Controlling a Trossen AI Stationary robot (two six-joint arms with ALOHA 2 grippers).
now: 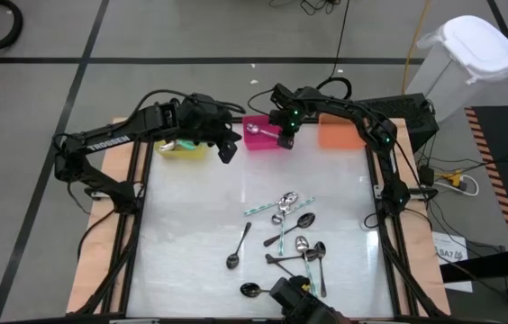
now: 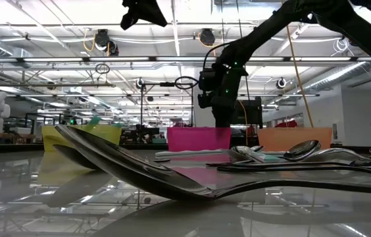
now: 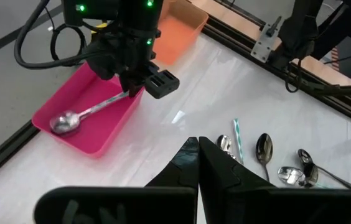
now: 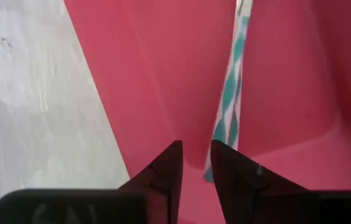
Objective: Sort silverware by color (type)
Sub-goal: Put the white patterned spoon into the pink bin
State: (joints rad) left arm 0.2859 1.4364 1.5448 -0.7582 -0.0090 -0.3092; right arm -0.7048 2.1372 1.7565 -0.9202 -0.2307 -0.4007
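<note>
A: Step in hand?

B: A drop-off. The right end effector [image 1: 285, 138], upper centre of the high view, sits over the pink bin [image 3: 94, 134], fingers slightly parted around the handle of a teal-handled spoon [image 3: 87, 114] lying in that bin. Grip or release: release.

A: The other?

B: Left end effector [image 3: 198, 163] closed, empty, near the yellow bin [image 1: 182, 149].

A: Next?

B: Probably lift clear, then fetch from the spoons [image 1: 292, 236] on the table [image 1: 182, 234], lower centre.
</note>
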